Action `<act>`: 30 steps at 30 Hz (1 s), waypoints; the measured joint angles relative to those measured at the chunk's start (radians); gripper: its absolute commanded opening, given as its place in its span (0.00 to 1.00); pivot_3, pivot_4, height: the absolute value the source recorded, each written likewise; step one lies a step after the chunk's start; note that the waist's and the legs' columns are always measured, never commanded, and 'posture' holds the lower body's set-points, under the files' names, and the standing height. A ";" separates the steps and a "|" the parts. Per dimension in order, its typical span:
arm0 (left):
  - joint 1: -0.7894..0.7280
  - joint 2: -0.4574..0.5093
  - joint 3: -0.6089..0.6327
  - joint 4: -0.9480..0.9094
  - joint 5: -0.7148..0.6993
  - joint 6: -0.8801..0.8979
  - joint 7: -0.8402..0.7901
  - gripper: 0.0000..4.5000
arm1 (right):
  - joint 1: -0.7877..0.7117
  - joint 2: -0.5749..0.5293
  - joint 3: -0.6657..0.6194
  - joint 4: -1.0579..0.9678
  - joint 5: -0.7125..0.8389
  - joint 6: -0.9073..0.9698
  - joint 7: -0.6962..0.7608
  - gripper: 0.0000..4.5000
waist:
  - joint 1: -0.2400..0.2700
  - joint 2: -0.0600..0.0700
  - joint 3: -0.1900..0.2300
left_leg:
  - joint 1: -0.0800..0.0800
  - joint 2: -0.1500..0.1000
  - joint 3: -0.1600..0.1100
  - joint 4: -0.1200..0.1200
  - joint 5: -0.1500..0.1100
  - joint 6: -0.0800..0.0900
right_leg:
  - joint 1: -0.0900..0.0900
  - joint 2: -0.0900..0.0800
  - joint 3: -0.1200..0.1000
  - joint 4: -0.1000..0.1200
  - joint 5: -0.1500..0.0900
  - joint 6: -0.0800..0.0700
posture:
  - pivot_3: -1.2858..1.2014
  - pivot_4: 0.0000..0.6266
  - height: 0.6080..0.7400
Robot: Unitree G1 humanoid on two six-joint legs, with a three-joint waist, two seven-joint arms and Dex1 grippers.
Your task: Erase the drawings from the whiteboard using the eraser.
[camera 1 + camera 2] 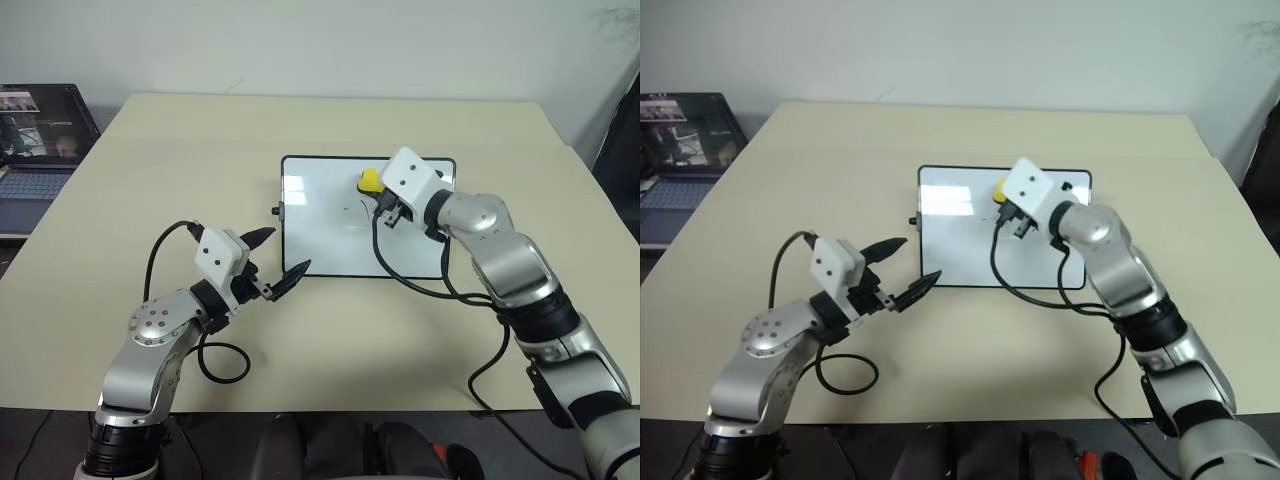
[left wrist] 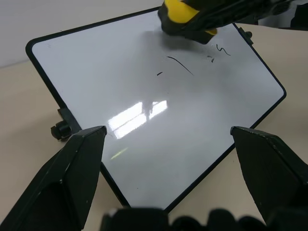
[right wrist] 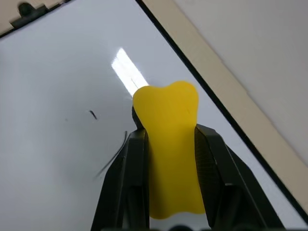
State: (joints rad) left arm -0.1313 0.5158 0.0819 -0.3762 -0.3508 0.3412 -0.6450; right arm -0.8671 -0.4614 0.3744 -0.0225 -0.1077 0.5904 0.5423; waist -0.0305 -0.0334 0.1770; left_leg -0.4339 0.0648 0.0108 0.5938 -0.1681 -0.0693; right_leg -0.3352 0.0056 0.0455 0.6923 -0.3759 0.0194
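Head view: left gripper (image 1: 280, 258) nearest, jaws spread, empty, beside whiteboard (image 1: 320, 250) on table (image 1: 200, 130). Right gripper (image 1: 383, 200) clamps eraser (image 1: 370, 181) over board's far side.

Left wrist view: drawings (image 2: 180, 65) partly remain.

Wiping underway; next, sweep over leftover strokes.

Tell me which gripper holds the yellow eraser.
The right gripper: its fingers clamp the eraser over the whiteboard. The left gripper is open and empty.
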 measured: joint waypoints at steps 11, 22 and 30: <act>0.000 -0.002 -0.020 0.001 0.005 0.000 0.001 1.00 | -0.075 0.024 0.091 0.146 -0.081 -0.077 0.138 0.22 | 0.000 0.000 0.000 | 0.000 0.000 -0.001 0.001 0.000 0.000 | 0.000 0.000 0.000 0.004 0.000 0.000 | 0.52 0.24 1.00; -0.002 -0.038 -0.047 0.008 0.021 -0.005 0.022 1.00 | 0.045 0.019 0.120 0.090 -0.104 -0.086 0.269 0.22 | -0.001 -0.001 -0.001 | 0.008 0.000 -0.003 0.006 0.000 0.000 | 0.009 0.000 -0.002 0.006 0.001 0.000 | 0.52 0.24 1.00; -0.009 -0.039 -0.049 0.028 0.022 -0.018 0.022 1.00 | -0.089 0.034 0.027 0.004 -0.044 0.034 0.306 0.22 | -0.002 0.002 0.001 | 0.001 0.000 -0.003 0.005 0.001 0.001 | 0.000 0.000 -0.001 0.007 0.001 -0.001 | 0.52 0.24 1.00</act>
State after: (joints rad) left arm -0.1405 0.4765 0.0333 -0.3484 -0.3289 0.3234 -0.6232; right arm -0.9566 -0.4273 0.4013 -0.0186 -0.1518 0.6246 0.8482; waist -0.0329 -0.0318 0.1779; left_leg -0.4330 0.0652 0.0078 0.5990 -0.1676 -0.0688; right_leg -0.3351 0.0060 0.0442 0.6989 -0.3747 0.0189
